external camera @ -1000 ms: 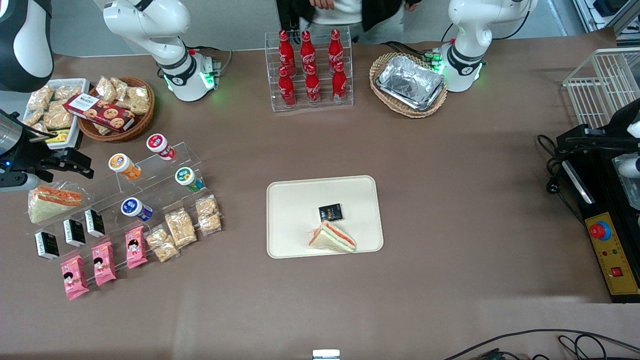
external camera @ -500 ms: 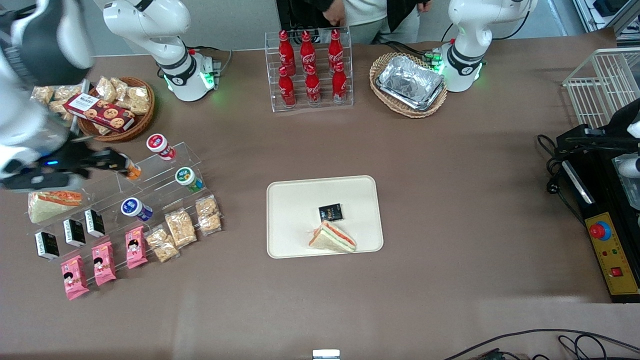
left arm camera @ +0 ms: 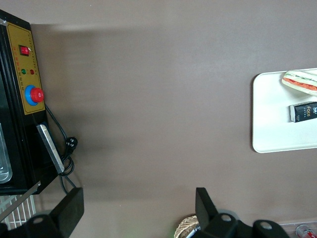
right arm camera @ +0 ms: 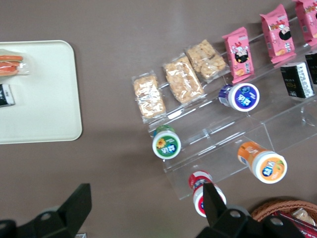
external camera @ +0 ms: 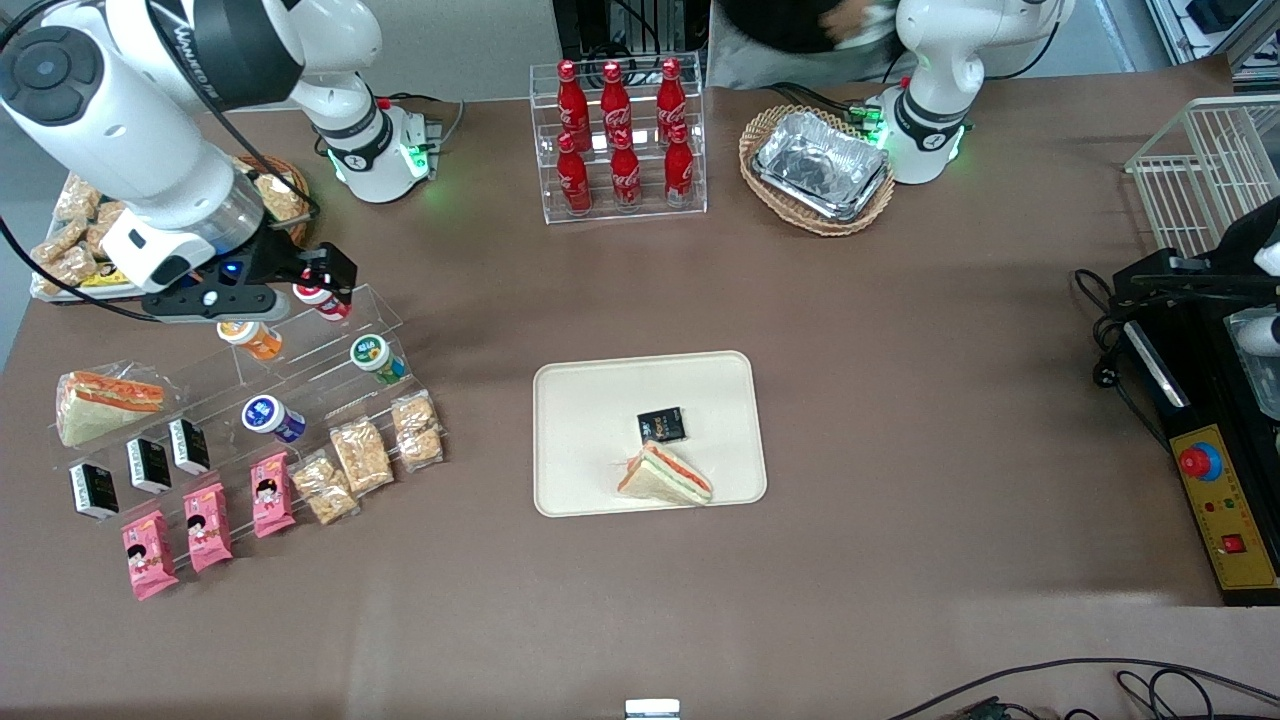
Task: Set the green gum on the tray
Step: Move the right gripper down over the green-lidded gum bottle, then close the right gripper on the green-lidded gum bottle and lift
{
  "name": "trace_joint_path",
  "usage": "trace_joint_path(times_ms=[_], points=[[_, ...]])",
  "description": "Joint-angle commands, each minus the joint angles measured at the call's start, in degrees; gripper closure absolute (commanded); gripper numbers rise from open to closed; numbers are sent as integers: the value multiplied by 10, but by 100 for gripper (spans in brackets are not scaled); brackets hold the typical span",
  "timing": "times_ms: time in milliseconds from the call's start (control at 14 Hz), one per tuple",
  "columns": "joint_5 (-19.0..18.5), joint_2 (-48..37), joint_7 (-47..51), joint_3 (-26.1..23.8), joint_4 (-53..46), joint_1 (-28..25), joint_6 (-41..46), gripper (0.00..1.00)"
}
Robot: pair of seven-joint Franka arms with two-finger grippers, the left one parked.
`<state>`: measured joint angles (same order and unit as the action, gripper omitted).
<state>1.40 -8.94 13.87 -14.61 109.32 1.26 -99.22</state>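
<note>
Front view: the gripper (external camera: 318, 277) hangs above the top step of a clear stepped display stand (external camera: 330, 345), over a red gum canister (external camera: 322, 297). Its fingers stand apart with nothing between them. The green gum (external camera: 376, 358) lies on its side one step lower on the stand, nearer the front camera than the gripper and just beside it toward the parked arm's end of the table. An orange canister (external camera: 252, 338) lies below the gripper body, and a blue canister (external camera: 272, 418) rests on a lower step, nearer the camera. The tray (external camera: 590, 400) sits flat on the brown table, well apart from the gripper toward the parked arm's end. It holds a sandwich (external camera: 664, 475) and a small black packet (external camera: 661, 425).

Right wrist view: the two dark fingers (right arm camera: 74, 203) are spread wide and empty. The green gum (right arm camera: 166, 142) lies in the stand with its white lid facing the camera, showing a green and yellow mark, below the open gap between the fingers. The red canister (right arm camera: 199, 191) sits close by one finger. The tray (right arm camera: 49, 89) lies apart from the stand.

Left wrist view: one end of the tray (left arm camera: 270, 111) shows, with the sandwich (left arm camera: 300, 81) and packet (left arm camera: 303, 112) on it.
</note>
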Motion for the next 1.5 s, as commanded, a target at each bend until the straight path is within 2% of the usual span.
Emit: trace_joint_path(times_ms=[0, 214, 429, 500, 786, 1286, 1357, 1429], points=[[33, -16, -53, 21, 28, 19, -17, 0], [41, -22, -54, 22, 99, 19, -101, 0], [41, -13, -66, 21, 236, 15, -287, 0], [41, 2, -70, 21, 254, 14, -318, 0], [41, 42, -72, 21, 269, 14, -354, 0], [41, 71, -70, 20, 281, 13, -366, 0], [41, 75, -68, 19, 281, 12, -366, 4], [41, 79, -67, 18, 281, 9, -366, 29]])
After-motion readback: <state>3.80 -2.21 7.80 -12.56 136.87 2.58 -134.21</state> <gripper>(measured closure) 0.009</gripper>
